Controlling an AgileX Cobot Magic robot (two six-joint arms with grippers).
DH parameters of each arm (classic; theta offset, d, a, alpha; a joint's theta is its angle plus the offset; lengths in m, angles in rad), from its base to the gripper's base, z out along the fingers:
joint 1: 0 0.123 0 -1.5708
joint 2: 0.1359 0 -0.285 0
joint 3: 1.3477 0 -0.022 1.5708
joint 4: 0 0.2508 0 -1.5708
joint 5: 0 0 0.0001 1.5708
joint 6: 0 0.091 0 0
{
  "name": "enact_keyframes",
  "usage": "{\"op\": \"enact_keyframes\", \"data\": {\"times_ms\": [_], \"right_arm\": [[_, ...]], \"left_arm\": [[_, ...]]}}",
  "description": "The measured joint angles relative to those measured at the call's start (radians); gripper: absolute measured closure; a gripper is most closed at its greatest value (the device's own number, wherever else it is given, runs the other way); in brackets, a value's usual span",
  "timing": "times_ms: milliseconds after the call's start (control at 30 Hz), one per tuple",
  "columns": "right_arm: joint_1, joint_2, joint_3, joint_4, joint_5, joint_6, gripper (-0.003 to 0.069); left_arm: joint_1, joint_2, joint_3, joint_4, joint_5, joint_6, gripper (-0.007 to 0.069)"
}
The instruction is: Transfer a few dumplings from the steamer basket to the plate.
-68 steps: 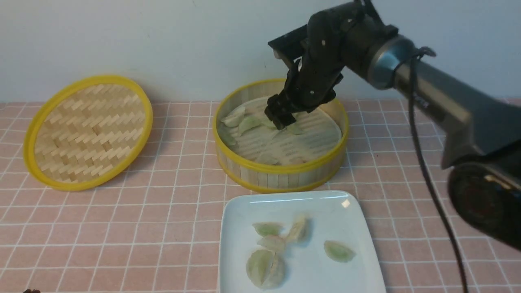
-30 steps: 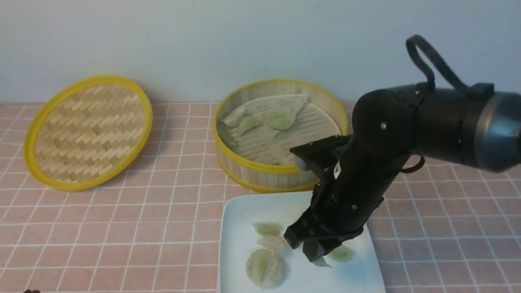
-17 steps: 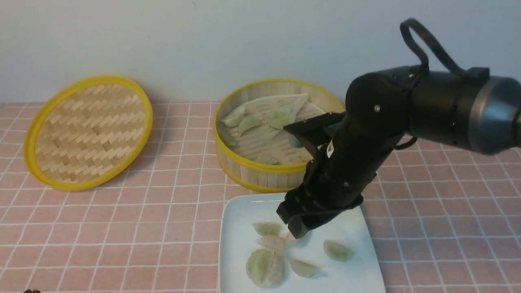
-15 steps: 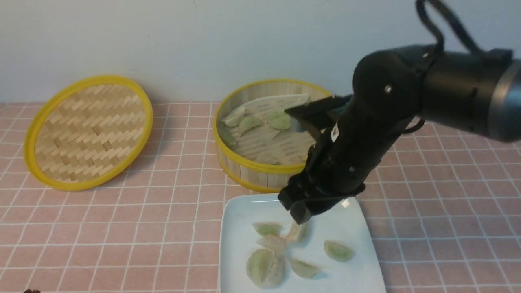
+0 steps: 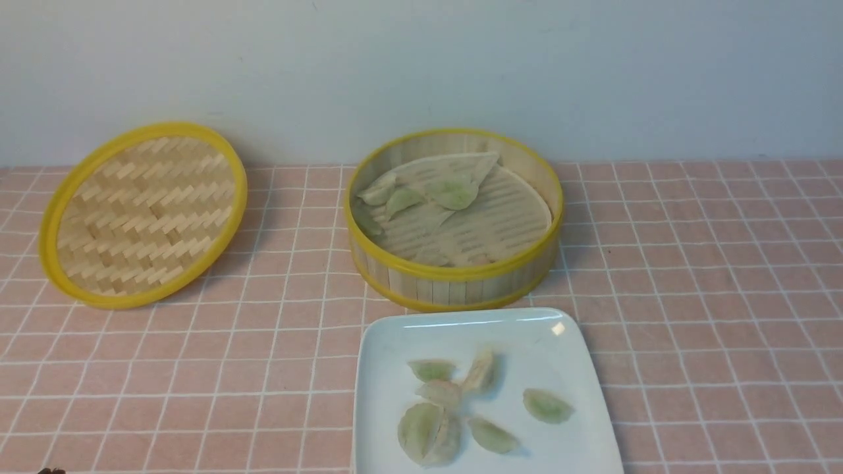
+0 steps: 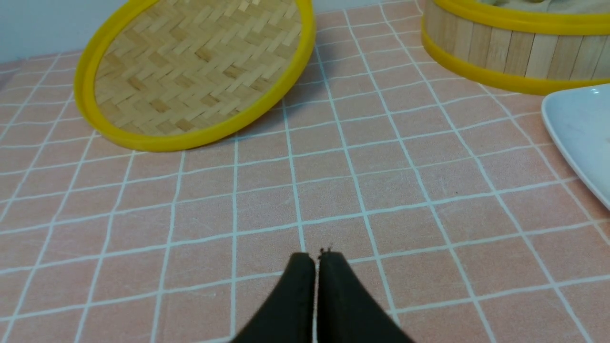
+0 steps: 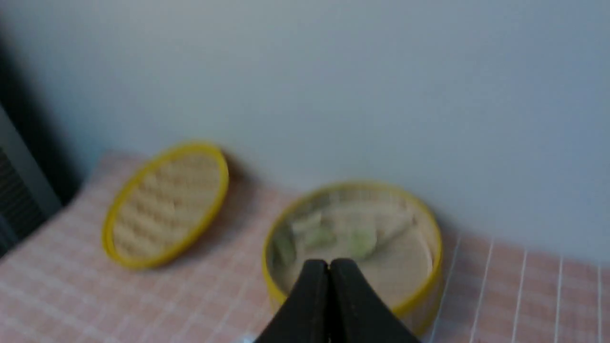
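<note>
Front view, tiled pink tabletop (image 5: 691, 296)
- Steamer basket (image 5: 454, 280) stands mid-tabletop, open
- Plate (image 5: 461, 322) sits at 6 o'clock from the basket, its far edge just beside the basket's wall
- Woven lid (image 5: 141, 214) is at 9 o'clock from the basket, apart from it and tilted, with its near rim on the tabletop

Dumplings (image 5: 548, 406)
- About six lie on the plate (two overlap at 7 o'clock, so the count is unsure)
- Most are clustered from the plate's centre toward 7 o'clock; one lies alone at 4 o'clock
- More are in the basket, along its floor from 9 to 12 o'clock, on a pale liner whose far edge is folded over
- One more pale piece lies at 6 o'clock against the basket's near wall

Left hand (image 6: 316, 256), wrist view only
- Fingers are pressed together with nothing between them
- It is low over bare tabletop
- The lid, the basket's wall and one edge of the plate all lie beyond the fingertips, well apart from them

Right hand (image 7: 329, 263), wrist view only, picture blurred
- Fingers are together and hold nothing
- It is high above the tabletop
- The basket lies beyond and below the tips, its dumplings showing as green smears, well apart from the hand
</note>
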Motion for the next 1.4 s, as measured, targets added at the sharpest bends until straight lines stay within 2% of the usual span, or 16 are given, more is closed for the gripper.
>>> {"op": "enact_keyframes", "data": {"times_ms": [67, 167, 300, 900, 1000, 1100, 1167, 1233, 1400], "right_arm": [[0.0, -0.127, 0.09, -0.04, -0.056, 0.028, 0.0672], [0.0, -0.431, 0.292, -0.164, -0.128, 0.17, 0.0672], [0.003, -0.482, 0.384, -0.282, -0.113, 0.274, 0.0672], [0.007, -0.482, 0.403, -0.288, -0.138, 0.29, 0.0672], [0.007, -0.482, 0.405, -0.199, -0.15, 0.196, 0.0672], [0.007, -0.482, 0.417, -0.008, -0.155, -0.011, 0.0672], [0.007, -0.482, 0.419, 0.044, -0.16, -0.085, 0.0672], [0.007, -0.482, 0.425, 0.156, -0.167, -0.209, 0.0672], [0.004, -0.482, 0.467, 0.217, -0.179, -0.288, 0.0672]], "left_arm": [[0.0, 0.0, 0.0, 0.0, 0.0, 0.0, 0.0631], [0.0, 0.0, 0.0, 0.0, 0.0, 0.0, 0.0631], [0.001, -0.002, -0.001, -0.001, 0.001, 0.0, 0.0631], [0.001, -0.003, -0.001, -0.001, 0.001, 0.0, 0.0631], [0.001, -0.003, -0.001, -0.001, 0.001, 0.0, 0.0631], [0.001, -0.003, -0.001, -0.001, 0.001, 0.0, 0.0631], [0.001, -0.003, -0.001, -0.001, 0.001, 0.0, 0.0631], [0.001, -0.003, -0.001, -0.001, 0.001, 0.0, 0.0631], [0.001, -0.003, -0.001, -0.001, 0.001, 0.0, 0.0631]]}}
